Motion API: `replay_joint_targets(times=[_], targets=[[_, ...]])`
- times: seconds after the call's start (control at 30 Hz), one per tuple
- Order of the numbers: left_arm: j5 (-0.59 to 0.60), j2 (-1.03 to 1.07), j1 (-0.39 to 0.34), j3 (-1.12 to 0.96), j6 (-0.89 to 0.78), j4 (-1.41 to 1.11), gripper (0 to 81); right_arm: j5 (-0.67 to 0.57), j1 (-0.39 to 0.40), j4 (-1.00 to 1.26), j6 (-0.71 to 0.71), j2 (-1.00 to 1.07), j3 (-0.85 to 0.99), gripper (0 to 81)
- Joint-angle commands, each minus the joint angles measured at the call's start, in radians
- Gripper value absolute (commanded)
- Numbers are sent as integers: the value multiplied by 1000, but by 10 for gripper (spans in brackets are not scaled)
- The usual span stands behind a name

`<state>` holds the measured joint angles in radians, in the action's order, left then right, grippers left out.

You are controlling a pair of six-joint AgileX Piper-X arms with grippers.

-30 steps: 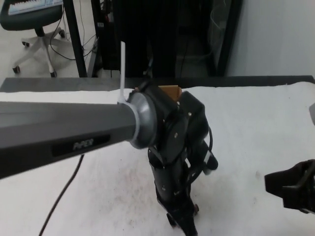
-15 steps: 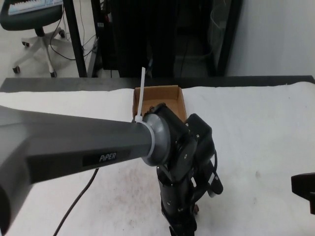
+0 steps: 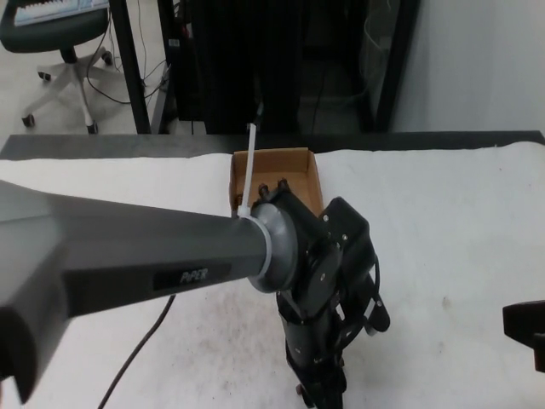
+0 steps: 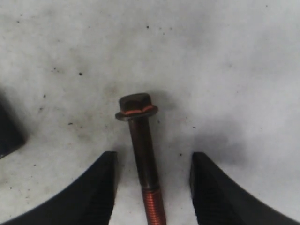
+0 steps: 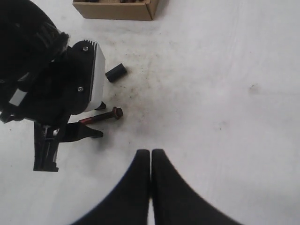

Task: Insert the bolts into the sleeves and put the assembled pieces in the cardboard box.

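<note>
Straddling a reddish bolt (image 4: 140,140), the left claw (image 4: 153,159) hangs low over the white cloth (image 3: 443,221) with its two black fingers (image 4: 89,197) spread wide, one on each side of the shank and neither touching it. The bolt lies flat on a grubby, speckled patch of the cloth, its flanged hex head pointing away from the claw and its threaded end between the fingers. In the right wrist view, a short black sleeve (image 5: 116,72) lies on its side a little beyond the bolt, close to the pale camera housing (image 5: 91,75) on the left arm and apart from the bolt. The cardboard box (image 3: 302,175) sits farther back on the cloth, past the sleeve, open at the top, with a few dark pieces inside that are too small to make out. The right claw (image 5: 151,153) is off to the side, well apart from the bolt, with its fingers pressed together and nothing between them. A white cable tie (image 3: 249,166) sticks up from the left arm's grey collar.
</note>
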<state>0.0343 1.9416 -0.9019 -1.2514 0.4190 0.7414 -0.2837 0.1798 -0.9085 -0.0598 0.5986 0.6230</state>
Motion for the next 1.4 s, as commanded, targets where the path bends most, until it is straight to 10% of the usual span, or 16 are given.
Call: replay_joint_targets(times=[0.0,0.73,1.0,1.37], targets=[[-18,25,-5,-5,-8,-4,460,-11,-4,-3,7,-6,1,8],[-26,51,-5,-45,-12,-94,457,-38,-4,-3,11,-6,1,8],[-28,51,6,-45,-27,-60,3,-38,-4,-3,16,-6,1,8],[-34,-42,6,-45,-119,-53,3,-38,-4,-3,31,-6,1,8]])
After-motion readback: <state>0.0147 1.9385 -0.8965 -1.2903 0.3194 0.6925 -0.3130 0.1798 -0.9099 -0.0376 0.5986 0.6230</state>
